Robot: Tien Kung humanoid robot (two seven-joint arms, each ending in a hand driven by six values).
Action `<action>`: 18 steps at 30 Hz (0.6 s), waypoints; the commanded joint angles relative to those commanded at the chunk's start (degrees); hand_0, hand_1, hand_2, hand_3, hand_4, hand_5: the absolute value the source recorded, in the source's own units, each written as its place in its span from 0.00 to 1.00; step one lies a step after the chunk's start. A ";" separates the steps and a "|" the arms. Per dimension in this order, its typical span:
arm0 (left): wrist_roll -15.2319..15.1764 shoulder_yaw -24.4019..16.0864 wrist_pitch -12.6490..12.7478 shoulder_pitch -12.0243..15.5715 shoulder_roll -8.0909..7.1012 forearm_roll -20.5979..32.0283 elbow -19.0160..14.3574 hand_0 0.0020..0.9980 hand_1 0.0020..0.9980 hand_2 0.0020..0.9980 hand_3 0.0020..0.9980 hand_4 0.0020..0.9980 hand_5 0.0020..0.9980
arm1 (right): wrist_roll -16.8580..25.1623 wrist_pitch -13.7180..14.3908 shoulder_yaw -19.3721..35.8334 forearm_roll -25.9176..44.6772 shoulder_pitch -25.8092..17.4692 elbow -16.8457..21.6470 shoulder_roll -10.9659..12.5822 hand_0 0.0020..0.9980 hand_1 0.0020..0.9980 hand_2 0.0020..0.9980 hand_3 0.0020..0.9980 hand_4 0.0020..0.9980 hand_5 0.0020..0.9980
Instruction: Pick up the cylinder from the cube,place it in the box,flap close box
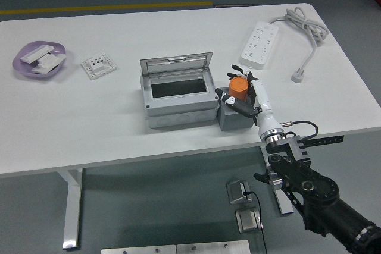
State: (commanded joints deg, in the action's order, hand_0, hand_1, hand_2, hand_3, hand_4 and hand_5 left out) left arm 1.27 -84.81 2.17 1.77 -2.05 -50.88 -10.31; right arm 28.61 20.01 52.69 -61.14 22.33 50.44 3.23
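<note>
While my right hand (238, 90) reaches in from the table's near edge, I log the items as they stand.

Item one: orange cylinder (239, 87), upright on top of the grey cube (232, 118), toward the near right part of the white table (119, 129). My hand's fingers (233, 103) are curled around it, one dark fingertip in front and others behind, so I judge the grasp is made or being made; whether it has lifted clear of the cube I cannot tell (the hand covers the contact line).

Item two: grey box (178, 96), just left of the cube and touching or nearly touching it. Its clear flap lid (176, 63) stands raised at the back, leaving the dark cavity open toward me, which suits a short sideways carry and drop from the cube.

Item three: white power strip (260, 43) with cable and plug, toward the far right corner, apart from the work.

Item four: small white socket plate (98, 66), left of the box.

Item five: purple dish (39, 60) holding white pieces, near the far left corner.

Left arm: not visible.

Assessment: the pick stage is in hand; placing and closing the flap remain. The raised lid sits close to the carry path, so I would keep the cylinder low and forward of it.
</note>
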 joint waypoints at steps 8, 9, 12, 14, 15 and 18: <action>-0.04 -0.06 -0.12 0.06 -0.02 -0.21 0.00 0.64 0.69 0.69 0.79 0.72 0.84 | -0.04 -0.17 0.09 -0.13 0.04 -0.04 -0.03 0.75 0.74 0.70 0.82 0.93 0.25; -0.06 -0.03 -0.15 0.05 -0.01 -0.20 0.00 0.64 0.69 0.69 0.79 0.72 0.84 | -0.05 -0.17 0.10 -0.13 0.05 -0.04 -0.03 0.75 0.74 0.70 0.82 0.93 0.25; -0.13 0.01 -0.21 0.01 -0.01 -0.19 0.00 0.64 0.69 0.69 0.79 0.72 0.84 | -0.04 -0.19 0.19 -0.11 0.01 -0.06 -0.07 0.75 0.74 0.69 0.81 0.93 0.25; -0.17 0.05 -0.27 -0.03 0.02 -0.19 0.00 0.64 0.69 0.69 0.79 0.72 0.84 | -0.02 -0.18 0.26 -0.05 -0.01 -0.08 -0.14 0.75 0.74 0.69 0.81 0.93 0.25; -0.20 0.08 -0.30 -0.06 0.02 -0.19 0.00 0.64 0.69 0.69 0.79 0.72 0.84 | -0.01 -0.17 0.30 0.01 -0.01 -0.10 -0.18 0.75 0.74 0.69 0.81 0.93 0.25; -0.31 0.14 -0.38 -0.15 0.01 -0.18 0.00 0.64 0.68 0.69 0.79 0.71 0.84 | -0.09 -0.05 0.37 0.15 0.13 -0.21 -0.26 0.75 0.74 0.69 0.81 0.93 0.25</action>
State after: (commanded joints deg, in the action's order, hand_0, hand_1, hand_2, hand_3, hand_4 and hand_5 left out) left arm 0.96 -84.67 1.79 1.62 -2.04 -51.06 -10.31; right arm 28.52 19.96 53.07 -60.99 22.46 50.23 2.97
